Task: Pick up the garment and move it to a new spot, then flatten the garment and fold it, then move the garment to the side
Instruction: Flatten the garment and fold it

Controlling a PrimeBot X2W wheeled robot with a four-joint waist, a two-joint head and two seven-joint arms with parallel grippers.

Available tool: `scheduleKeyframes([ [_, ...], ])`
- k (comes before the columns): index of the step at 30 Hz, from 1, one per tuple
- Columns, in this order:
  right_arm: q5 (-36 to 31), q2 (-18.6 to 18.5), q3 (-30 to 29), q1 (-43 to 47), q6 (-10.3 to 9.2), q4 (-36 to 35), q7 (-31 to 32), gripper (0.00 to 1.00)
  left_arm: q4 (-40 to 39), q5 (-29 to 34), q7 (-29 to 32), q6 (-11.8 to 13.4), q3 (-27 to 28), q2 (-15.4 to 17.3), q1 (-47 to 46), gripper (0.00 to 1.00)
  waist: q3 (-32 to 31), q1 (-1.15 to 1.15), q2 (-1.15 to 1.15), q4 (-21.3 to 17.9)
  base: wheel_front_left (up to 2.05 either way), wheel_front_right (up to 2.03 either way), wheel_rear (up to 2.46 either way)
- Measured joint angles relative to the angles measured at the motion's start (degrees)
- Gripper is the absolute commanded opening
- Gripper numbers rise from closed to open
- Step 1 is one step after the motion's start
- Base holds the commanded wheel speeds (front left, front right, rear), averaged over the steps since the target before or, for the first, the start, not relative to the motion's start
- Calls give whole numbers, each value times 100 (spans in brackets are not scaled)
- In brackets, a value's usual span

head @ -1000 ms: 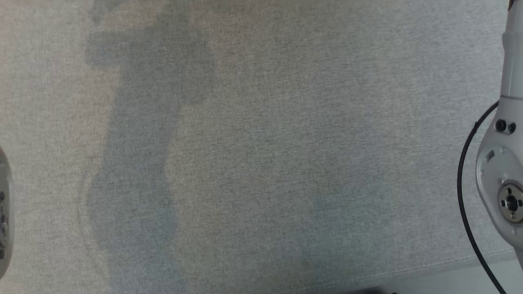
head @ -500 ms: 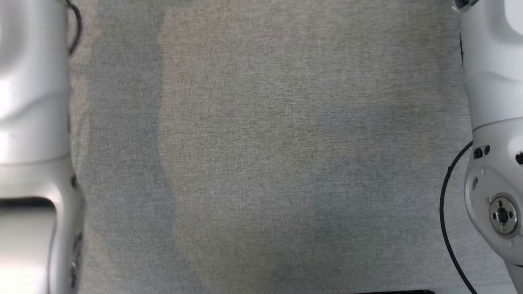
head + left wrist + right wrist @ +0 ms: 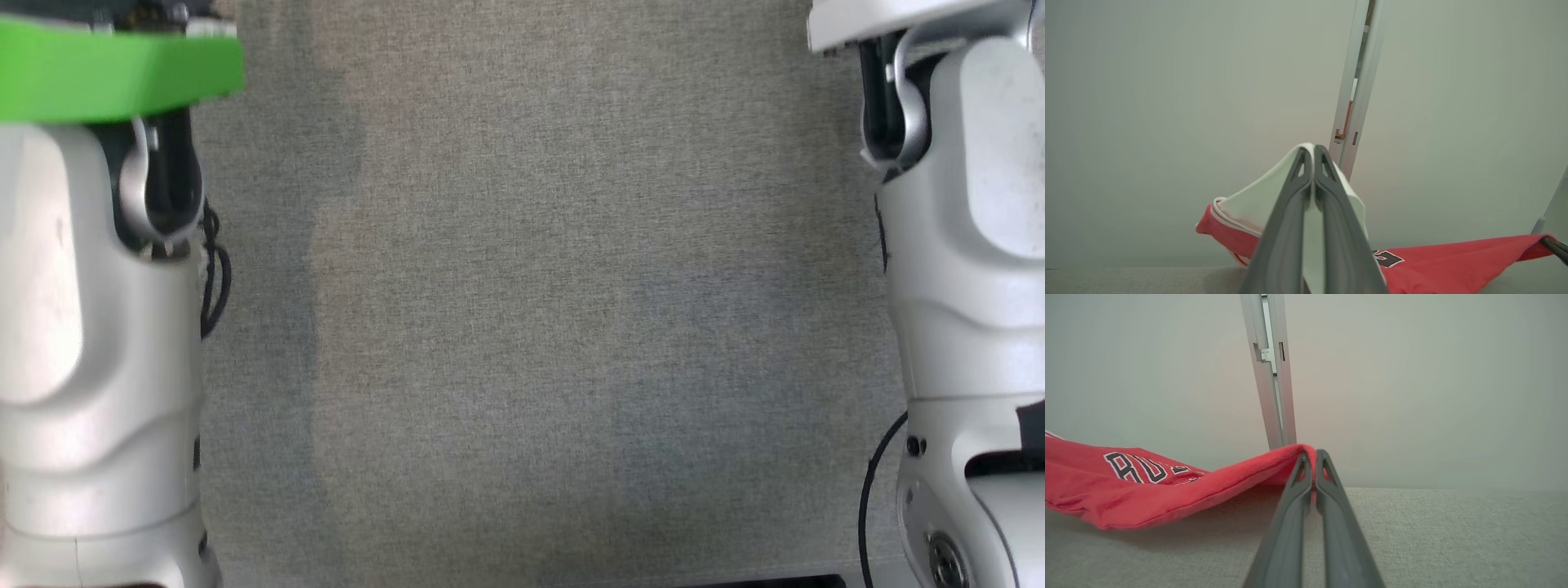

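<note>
While both pincers hold the garment [image 3: 1126, 486] off the counter [image 3: 522, 327], the step in hand is judged to be the carry to a new spot, or the start of flattening; folding is not yet begun.

The left pincer [image 3: 1312, 153] is closed on a fold of fabric whose pale inner face and white-trimmed red edge wrap its tips. The right pincer [image 3: 1312, 455] is closed on a red edge, with cloth pinched between the jaws. In the left wrist view the red panel runs from one grip across to the other. In the right wrist view the lettered front sags low over the counter, with shadow beneath; whether it touches cannot be told.

The next move, by this judgement, calls for:
- keeping both grips closed and the span taut;
- lowering both arms together so the panel lands flat, not bunched;
- releasing only once the cloth rests on the counter.

The counter is covered in grey woven fabric, and in the head view both pale forearms [image 3: 90, 327] flank it, with a green part [image 3: 114, 73] at the left wrist. Behind the counter stands a plain pale wall [image 3: 1167, 102], split by one upright metal post [image 3: 1271, 375].
</note>
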Motion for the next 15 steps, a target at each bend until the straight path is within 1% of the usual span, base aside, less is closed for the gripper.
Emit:
scheduleKeyframes([
  [3, 221, -1, 16, 571, 0, -318, 1, 0, -409, -120, -7, 0, 32, 122, 850, 0, -210, 0, 0, -68, 0, 0, 0],
  [5, 303, -2, 65, 1003, 0, -578, 0, 0, -706, -256, -7, 0, 85, 169, 1498, 0, -377, -1, 0, -115, 0, 0, 0],
  [8, 500, 2, 170, 1626, 0, -896, 0, 0, -1089, -293, -7, 0, 189, 207, 2386, 0, -625, -1, 0, -178, 0, 0, 0],
  [11, 678, 0, 142, 2273, 0, -1212, 1, 0, -1373, -336, -7, 0, 297, 152, 3200, 0, -894, -1, 0, -233, 0, 0, 0],
  [15, 925, 2, 53, 3144, 0, -1622, 1, 0, -1756, -323, -7, 0, 303, -44, 4188, 0, -1279, -1, 0, -278, 0, 0, 0],
])
